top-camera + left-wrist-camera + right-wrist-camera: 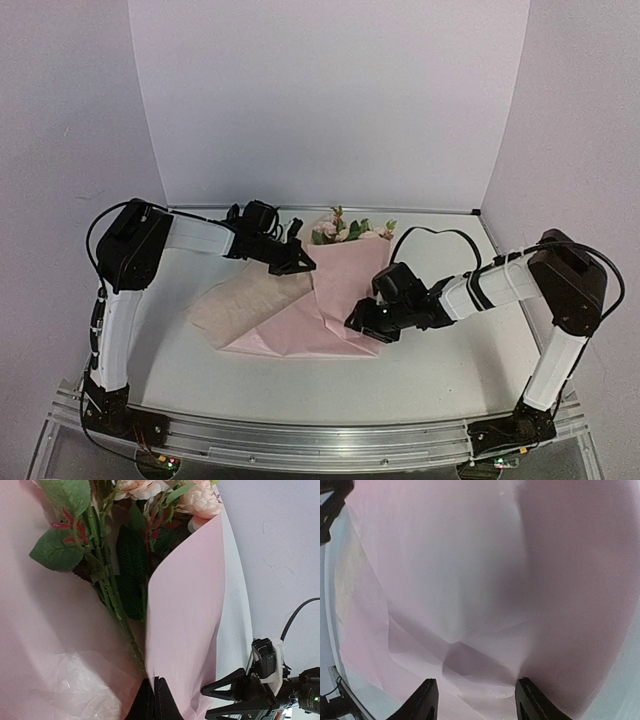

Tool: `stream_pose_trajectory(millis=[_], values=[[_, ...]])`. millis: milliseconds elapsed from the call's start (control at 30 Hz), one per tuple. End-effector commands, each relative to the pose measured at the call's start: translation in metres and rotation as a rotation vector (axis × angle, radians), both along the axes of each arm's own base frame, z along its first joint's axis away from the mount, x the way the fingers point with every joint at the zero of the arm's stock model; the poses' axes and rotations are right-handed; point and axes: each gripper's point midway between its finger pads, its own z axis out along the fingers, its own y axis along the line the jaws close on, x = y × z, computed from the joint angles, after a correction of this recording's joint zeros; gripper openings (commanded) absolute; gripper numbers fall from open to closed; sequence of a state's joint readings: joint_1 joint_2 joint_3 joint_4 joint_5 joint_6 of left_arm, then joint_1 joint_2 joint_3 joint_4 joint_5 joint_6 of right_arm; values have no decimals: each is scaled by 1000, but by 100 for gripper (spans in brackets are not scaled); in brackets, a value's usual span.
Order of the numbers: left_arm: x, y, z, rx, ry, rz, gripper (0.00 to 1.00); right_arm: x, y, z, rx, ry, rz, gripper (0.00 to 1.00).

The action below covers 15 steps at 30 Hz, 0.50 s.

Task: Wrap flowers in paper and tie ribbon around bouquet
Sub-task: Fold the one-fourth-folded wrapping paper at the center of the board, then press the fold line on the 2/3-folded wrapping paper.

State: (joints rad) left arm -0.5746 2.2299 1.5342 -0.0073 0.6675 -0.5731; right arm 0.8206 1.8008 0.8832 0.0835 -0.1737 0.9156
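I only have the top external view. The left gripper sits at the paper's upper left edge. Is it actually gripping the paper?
Observer: Left wrist view: the left gripper is shut, and the folded edge of the paper runs right into its fingertips.
Operator: Has that flap covered the stems?
Observer: No. The flowers show bare green stems beside the flap.
Operator: And the right gripper?
Observer: Right wrist view: the right gripper is open, fingers apart just above the paper.

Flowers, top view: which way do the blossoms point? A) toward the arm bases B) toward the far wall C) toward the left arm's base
B: the flowers show their blossoms at the far edge of the paper, by the back wall.
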Motion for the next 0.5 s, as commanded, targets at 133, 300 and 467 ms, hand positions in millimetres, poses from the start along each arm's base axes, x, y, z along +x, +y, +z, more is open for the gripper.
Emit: stream_pose_trajectory(millis=[133,300,467], values=[[16,16,-8,45,-55,60,0,4,-8,-7,101,18,-107,53],[21,19,-29,82,-43,76,0,6,-11,-3,129,24,-115,53],[20,22,-49,112,-27,77,0,18,-8,21,204,9,-114,57]])
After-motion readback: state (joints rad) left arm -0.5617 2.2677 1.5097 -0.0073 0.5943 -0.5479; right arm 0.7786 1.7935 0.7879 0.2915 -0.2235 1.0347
